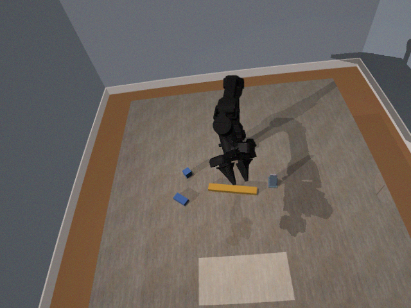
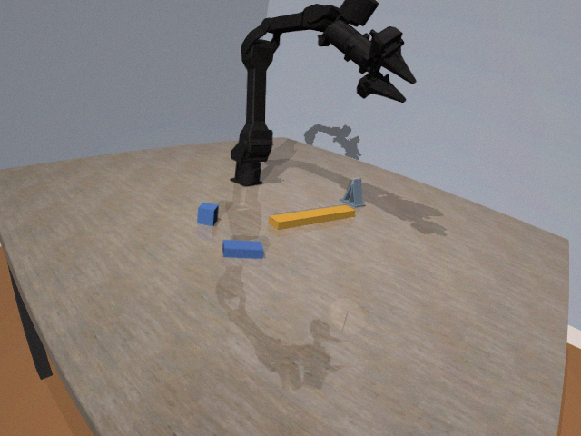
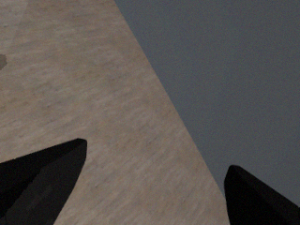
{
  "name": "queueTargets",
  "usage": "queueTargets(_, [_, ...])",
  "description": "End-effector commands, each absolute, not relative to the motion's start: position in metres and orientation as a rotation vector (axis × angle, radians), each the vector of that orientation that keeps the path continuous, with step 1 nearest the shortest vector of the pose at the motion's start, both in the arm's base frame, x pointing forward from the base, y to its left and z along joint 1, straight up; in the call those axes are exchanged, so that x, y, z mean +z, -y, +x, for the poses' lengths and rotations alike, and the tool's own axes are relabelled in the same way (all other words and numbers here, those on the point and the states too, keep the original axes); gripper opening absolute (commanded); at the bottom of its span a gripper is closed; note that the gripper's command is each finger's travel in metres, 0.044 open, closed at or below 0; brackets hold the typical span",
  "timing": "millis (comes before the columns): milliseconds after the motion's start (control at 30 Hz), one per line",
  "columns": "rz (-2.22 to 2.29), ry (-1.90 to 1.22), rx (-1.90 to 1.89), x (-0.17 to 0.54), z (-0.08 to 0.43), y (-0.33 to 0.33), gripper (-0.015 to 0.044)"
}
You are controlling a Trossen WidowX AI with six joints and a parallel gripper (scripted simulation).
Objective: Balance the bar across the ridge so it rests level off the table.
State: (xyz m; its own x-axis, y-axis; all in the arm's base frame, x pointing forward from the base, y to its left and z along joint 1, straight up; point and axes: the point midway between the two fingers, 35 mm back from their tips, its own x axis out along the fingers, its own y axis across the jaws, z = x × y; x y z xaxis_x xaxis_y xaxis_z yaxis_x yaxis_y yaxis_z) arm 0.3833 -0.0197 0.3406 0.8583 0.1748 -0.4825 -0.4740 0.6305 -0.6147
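The orange-yellow bar (image 1: 232, 188) (image 2: 311, 217) lies flat on the table, its long side running left to right in the top view. The grey-blue ridge (image 1: 272, 181) (image 2: 358, 193) stands upright just beyond the bar's right end, narrow at the top and wider at its base. Nothing rests on it. My gripper (image 1: 240, 182) (image 2: 409, 92) (image 3: 157, 161) is open and empty, high above the table and tilted forward and down. In the top view its fingertips appear beside the bar, but the exterior view shows them far above it. The bar and the ridge are not visible in the wrist view.
A blue cube (image 1: 187, 172) (image 2: 207, 213) stands to the left of the bar in the top view. A blue oblong block (image 1: 180, 199) (image 2: 242, 249) lies nearer the front, also left of the bar. A pale rectangle (image 1: 245, 279) is on the table at the front in the top view.
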Motion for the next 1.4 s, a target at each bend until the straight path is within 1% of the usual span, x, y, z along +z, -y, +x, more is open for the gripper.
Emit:
queueTargets(0, [-0.860,-0.591,0.472,0.282,0.377,0.019,0.0315])
queueTargets(267, [-0.984,-0.986,0.743,0.176,0.333,0.017,0.0315])
queueTargets(500, [-1.073,-1.270,1.039,0.119,0.277,0.017,0.0315])
queueTargets(767, [-1.075,-1.276,1.047,0.114,0.276,0.017,0.0315])
queueTargets(1033, [-1.075,-1.277,1.047,0.074,0.277,0.017,0.0315])
queueTargets(1367, [-1.075,-1.277,1.047,0.065,0.277,0.017,0.0315])
